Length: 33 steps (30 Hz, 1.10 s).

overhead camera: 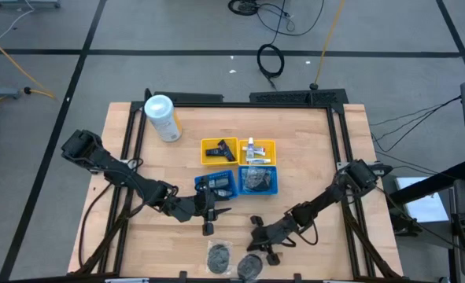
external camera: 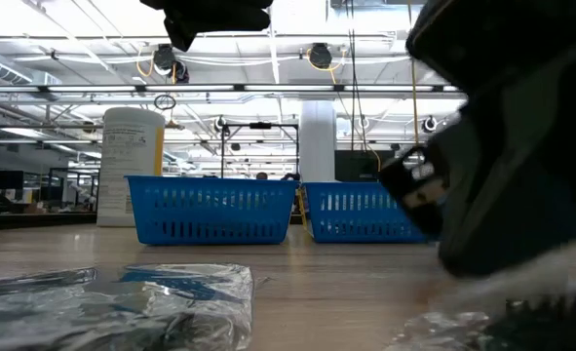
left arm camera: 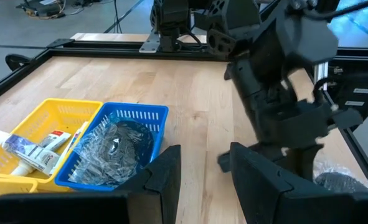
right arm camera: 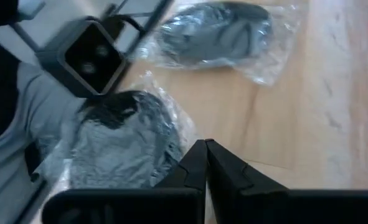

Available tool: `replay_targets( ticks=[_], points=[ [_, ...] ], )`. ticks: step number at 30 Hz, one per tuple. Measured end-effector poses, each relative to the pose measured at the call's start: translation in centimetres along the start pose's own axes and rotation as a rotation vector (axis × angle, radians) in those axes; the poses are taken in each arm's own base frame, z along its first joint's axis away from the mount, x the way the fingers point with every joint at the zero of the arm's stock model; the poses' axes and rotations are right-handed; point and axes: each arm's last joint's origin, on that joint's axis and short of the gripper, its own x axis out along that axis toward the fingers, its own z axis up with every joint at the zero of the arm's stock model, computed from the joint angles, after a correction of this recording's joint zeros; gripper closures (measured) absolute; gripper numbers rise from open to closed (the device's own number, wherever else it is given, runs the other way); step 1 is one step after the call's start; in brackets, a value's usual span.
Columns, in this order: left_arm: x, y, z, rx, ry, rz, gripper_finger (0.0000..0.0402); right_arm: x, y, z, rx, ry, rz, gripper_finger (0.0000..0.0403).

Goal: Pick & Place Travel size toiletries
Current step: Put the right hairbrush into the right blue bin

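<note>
Right tool [right arm camera: 205, 163] is down near the front edge of the wooden bench [overhead camera: 311, 149], fingers pinched fully together with thin clear wrap between them. It sits just beside two grey round pieces in clear wrap [right arm camera: 118, 137], both flat on the bench. Left tool [left arm camera: 199, 180] hovers partway open by the blue mesh tray [left arm camera: 147, 116], gripping nothing. That tray already has crinkly clear-wrapped grey pieces [left arm camera: 112, 152] in it, and small white tubes [left arm camera: 22, 152] lie in the yellow tray [left arm camera: 59, 109].

Two yellow trays [overhead camera: 218, 152], two blue trays [overhead camera: 260, 180], one canister [overhead camera: 162, 117]
</note>
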Motion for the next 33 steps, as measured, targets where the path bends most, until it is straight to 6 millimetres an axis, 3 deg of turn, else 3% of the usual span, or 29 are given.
replay_targets(
  ticks=[17, 26, 33],
  points=[
    [0.0, 0.0, 0.0, -0.001, -0.002, 0.000, 0.0266, -7.0, 1.0, 6.7, -0.191, -0.084, -0.213, 0.0403],
    [0.0, 0.0, 0.0, -0.001, -0.002, 0.000, 0.0266, -11.7, 0.1, 9.6, -0.235, -0.123, -0.390, 0.0403],
    [0.0, 0.0, 0.0, -0.002, -0.002, 0.000, 0.0266, -13.9, -1.9, 11.0, -0.218, -0.143, -0.466, 0.0403]
  ],
)
